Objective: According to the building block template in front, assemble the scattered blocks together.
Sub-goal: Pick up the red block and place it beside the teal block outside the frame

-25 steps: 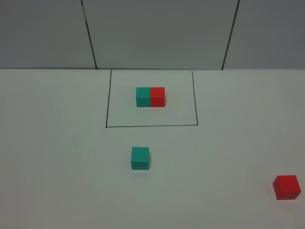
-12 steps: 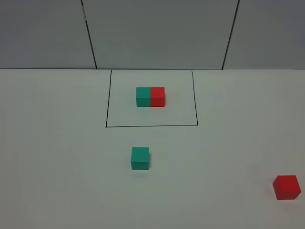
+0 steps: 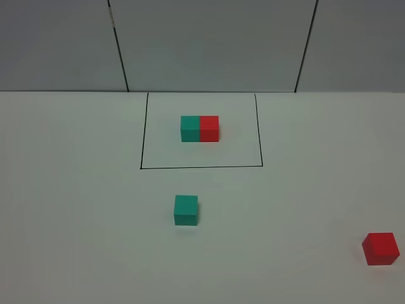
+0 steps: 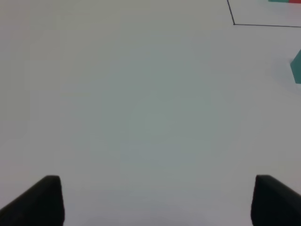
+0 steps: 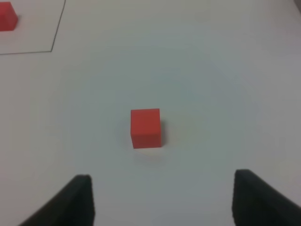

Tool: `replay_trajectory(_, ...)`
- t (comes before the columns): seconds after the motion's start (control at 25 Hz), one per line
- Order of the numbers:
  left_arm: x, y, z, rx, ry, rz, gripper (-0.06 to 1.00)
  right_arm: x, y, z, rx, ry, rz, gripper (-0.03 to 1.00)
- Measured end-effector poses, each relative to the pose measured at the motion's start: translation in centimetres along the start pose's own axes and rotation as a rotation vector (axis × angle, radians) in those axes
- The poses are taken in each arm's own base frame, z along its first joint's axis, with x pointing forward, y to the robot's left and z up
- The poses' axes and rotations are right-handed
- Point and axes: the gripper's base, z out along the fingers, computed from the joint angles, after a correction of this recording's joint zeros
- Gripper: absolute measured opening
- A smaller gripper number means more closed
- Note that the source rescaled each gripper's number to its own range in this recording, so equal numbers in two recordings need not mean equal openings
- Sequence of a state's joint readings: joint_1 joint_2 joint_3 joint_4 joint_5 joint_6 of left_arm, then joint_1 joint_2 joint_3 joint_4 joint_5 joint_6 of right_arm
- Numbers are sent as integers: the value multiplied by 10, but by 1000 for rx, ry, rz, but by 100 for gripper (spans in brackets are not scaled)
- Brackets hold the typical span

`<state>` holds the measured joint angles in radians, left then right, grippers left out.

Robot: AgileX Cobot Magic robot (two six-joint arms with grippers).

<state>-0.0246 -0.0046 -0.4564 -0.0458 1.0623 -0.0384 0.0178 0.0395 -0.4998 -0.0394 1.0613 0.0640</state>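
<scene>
While my left pincer (image 4: pixel 157 181) and right pincer (image 5: pixel 163 179) gape empty, nothing is joined: red cube (image 3: pixel 381 248) lies four o'clock of teal cube (image 3: pixel 186 209).

There are four cubes: one joined pair (image 3: pixel 199 128) inside one black outline (image 3: pixel 201 167), one loose teal cube (image 3: pixel 186 209) and one loose red cube (image 3: pixel 381 248). Two grippers show, left gripper (image 4: pixel 156 198) and right gripper (image 5: pixel 163 197), each apparently two-fingered.

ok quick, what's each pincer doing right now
left pincer: open, holding nothing
right pincer: open, empty; the small matte red cube lies ahead of it, untouched
</scene>
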Motion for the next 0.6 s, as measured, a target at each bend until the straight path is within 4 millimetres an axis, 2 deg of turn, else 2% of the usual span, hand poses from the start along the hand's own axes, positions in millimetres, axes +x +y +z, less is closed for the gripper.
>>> replay_trajectory(0.6, 0, 0, 0, 0, 1, 0, 90, 0, 0, 0, 0, 0, 0, 58)
